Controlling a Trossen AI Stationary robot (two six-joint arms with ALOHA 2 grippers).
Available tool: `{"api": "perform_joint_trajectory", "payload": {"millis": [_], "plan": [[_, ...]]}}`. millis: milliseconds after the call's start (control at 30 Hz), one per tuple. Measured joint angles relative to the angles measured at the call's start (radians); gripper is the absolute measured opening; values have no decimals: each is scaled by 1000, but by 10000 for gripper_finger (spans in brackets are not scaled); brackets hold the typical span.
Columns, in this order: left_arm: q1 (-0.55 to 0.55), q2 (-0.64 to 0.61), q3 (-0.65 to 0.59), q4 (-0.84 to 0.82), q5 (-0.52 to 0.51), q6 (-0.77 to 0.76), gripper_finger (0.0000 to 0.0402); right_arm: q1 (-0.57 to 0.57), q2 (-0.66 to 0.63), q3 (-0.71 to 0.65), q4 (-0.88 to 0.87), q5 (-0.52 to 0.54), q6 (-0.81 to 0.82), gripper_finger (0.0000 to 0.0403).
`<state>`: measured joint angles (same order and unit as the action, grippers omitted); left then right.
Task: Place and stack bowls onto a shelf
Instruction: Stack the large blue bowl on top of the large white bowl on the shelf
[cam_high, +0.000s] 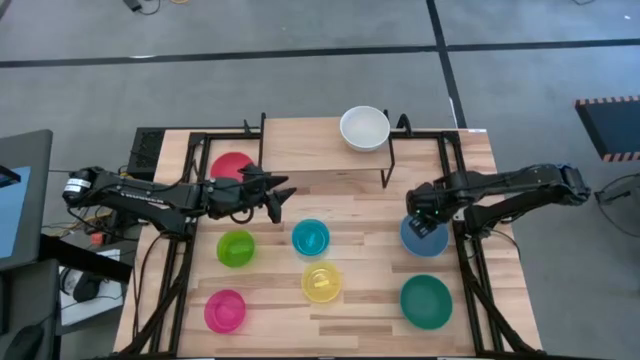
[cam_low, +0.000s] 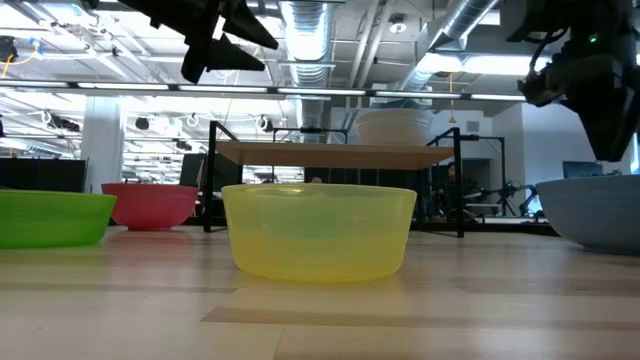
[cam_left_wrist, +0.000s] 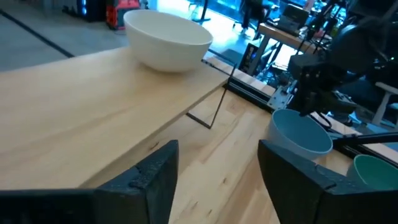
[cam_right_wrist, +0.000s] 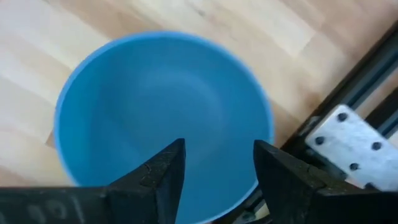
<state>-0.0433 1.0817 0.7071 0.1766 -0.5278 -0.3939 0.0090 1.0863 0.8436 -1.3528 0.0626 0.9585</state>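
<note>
**Surroundings beyond the work**

A light wooden table (cam_high: 380, 300) is framed along its sides by black metal rails (cam_high: 478, 290). A grey floor (cam_high: 300, 60) crossed by dark lines is seen around it. A dark desk (cam_high: 22, 190) is placed off the table's left edge, and a hazard-striped mat (cam_high: 610, 125) off the right. Ceiling ducts (cam_low: 310, 25) and strip lights are seen behind.

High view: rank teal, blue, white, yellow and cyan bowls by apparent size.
1. teal bowl
2. white bowl, though it sits raised on the shelf, nearer the camera, so its rank against the teal is unsure
3. blue bowl, partly covered by the right gripper
4. yellow bowl and cyan bowl, look alike
</note>
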Motion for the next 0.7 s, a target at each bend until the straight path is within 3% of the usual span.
{"api": "perform_joint_trajectory", "payload": {"millis": [467,700], "plan": [[-8,54,0,128,11,30,206,-117,0,-13,8,15,-101,211],[-46,188,1,268,26,-2,206,-125,1,-68,9,17,34,211]]}}
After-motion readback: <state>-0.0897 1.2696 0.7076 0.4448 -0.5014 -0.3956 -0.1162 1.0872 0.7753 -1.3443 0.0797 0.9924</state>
